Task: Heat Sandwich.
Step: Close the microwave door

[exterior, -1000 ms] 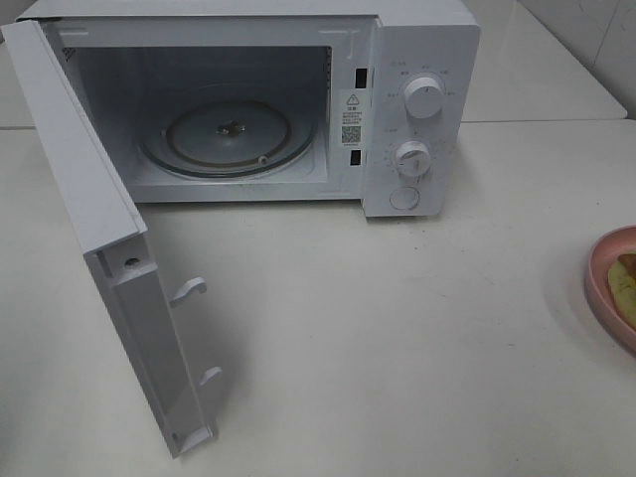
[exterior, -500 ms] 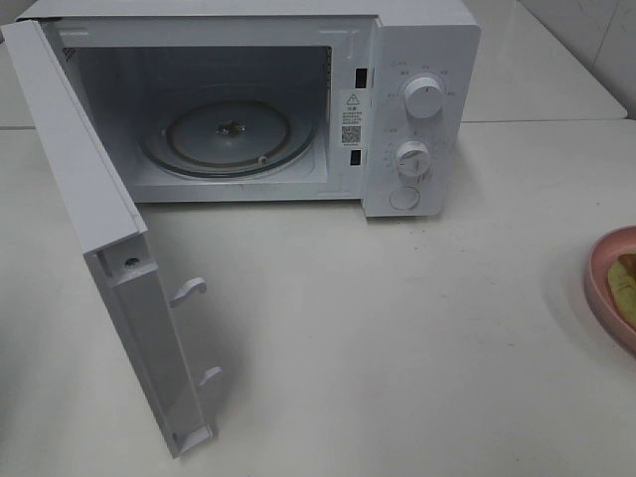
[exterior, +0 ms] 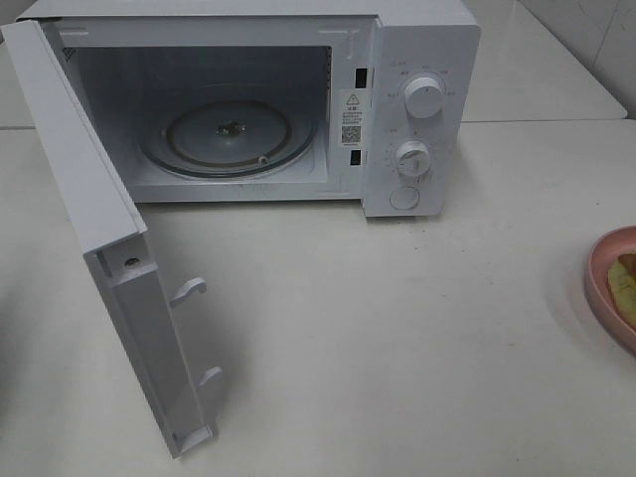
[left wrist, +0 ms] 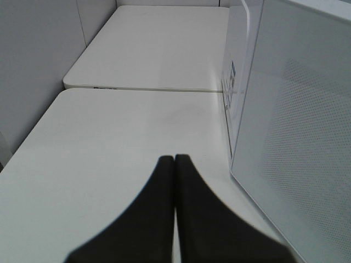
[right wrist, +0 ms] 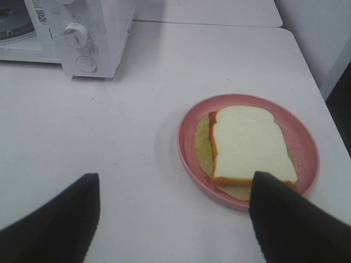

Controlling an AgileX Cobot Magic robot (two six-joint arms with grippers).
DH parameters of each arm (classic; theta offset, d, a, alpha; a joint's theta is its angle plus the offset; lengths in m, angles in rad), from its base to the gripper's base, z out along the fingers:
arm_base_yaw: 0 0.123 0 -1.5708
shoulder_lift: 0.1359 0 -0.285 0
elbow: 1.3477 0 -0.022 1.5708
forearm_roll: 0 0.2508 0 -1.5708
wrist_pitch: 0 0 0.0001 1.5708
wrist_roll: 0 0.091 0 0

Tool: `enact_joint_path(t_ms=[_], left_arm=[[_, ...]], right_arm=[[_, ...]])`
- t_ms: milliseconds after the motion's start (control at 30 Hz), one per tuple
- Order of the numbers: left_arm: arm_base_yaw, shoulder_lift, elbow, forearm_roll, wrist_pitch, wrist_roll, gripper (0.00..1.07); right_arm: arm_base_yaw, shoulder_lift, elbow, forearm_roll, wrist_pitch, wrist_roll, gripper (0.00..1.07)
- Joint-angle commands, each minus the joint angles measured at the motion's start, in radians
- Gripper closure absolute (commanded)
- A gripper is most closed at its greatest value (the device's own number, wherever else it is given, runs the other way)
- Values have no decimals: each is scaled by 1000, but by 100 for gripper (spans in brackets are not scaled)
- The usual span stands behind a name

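The sandwich (right wrist: 249,147), pale bread with a yellowish-green layer under it, lies on a round pink plate (right wrist: 189,150); a sliver of the sandwich (exterior: 626,279) and of the plate (exterior: 597,288) shows at the right edge of the high view. My right gripper (right wrist: 175,189) hovers open in front of the plate, one finger overlapping the plate's near rim. The white microwave (exterior: 422,60) stands at the back with its door (exterior: 99,229) swung open and the glass turntable (exterior: 229,134) bare. My left gripper (left wrist: 174,159) is shut on nothing, beside the door's outer face (left wrist: 296,126).
The microwave's two knobs (exterior: 424,96) and round button (exterior: 404,198) face the front. White tabletop (exterior: 397,338) spreads between the microwave and the plate. A second white table (left wrist: 159,44) abuts behind, with a wall at the left side.
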Motion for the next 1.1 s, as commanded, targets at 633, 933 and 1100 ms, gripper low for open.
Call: enact_joint_path(t_ms=[633,933,1100], left_arm=[[-17,271,-47,358,-374,-242,107],[-166,329,-61,266,-373,-172,107],[-252,354,-62,168,-384,-112,107]], right_arm=[[-7,-29,1,-2,-4,-11,33],[-7,-29,1,-2,-4,-11,33],[-7,-29,1,-2,-4,-11,33]])
